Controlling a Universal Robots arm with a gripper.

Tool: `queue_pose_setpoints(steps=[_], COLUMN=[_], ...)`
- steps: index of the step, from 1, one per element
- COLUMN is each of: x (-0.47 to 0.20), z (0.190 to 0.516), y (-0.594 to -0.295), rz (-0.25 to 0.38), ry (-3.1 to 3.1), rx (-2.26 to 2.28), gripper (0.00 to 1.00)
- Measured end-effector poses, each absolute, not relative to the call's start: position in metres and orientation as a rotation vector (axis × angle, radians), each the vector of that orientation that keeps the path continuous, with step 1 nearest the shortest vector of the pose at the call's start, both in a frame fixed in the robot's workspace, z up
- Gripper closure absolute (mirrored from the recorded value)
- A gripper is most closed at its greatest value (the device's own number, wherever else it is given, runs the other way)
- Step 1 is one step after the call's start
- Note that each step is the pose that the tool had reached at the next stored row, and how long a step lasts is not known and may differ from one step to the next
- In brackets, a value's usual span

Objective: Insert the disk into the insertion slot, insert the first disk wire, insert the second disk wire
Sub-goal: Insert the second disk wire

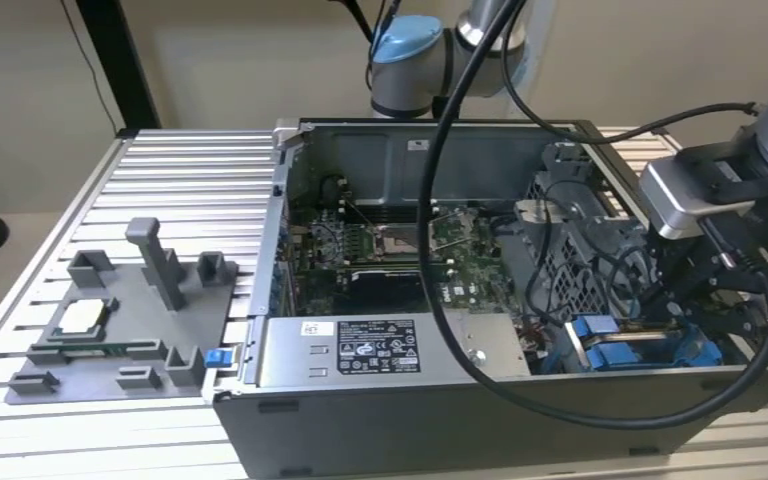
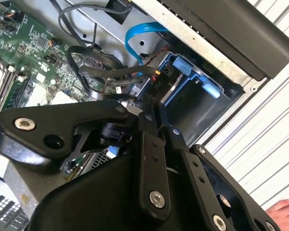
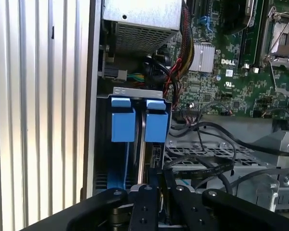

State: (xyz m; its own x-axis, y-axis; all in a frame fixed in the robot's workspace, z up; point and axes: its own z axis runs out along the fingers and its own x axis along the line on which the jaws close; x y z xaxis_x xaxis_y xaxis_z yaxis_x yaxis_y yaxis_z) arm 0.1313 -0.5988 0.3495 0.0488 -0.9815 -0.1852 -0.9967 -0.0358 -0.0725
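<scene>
The disk [image 3: 142,144] stands on edge inside the insertion slot [image 3: 135,92], between two bright blue carrier tabs [image 3: 123,122]. In the exterior view the slot [image 1: 644,350] lies in the case's near corner on the exterior view's right. My gripper [image 3: 161,190] hangs right over the disk's rear end with its black fingers [image 2: 147,108] drawn together. Their tips sit against a black connector [image 2: 160,79] with red and black wires. Whether they hold it I cannot tell. A blue flat cable [image 2: 135,36] curves down toward the same spot.
The open computer case [image 1: 357,420] lies on a slatted aluminium table [image 1: 184,170]. A grey box with a sticker [image 1: 371,345] sits beside the slot. A grey tray with upright pegs [image 1: 117,330] stands at the exterior view's left. A hand [image 2: 285,211] rests on the table.
</scene>
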Motion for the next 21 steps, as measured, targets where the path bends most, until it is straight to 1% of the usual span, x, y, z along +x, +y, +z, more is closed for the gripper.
queue_pose_setpoints(steps=[21], x=[0.1274], z=[0.3420], y=[-0.5959], rz=[0.107], ry=[2.114], rx=[-2.072], gripper=[1.00])
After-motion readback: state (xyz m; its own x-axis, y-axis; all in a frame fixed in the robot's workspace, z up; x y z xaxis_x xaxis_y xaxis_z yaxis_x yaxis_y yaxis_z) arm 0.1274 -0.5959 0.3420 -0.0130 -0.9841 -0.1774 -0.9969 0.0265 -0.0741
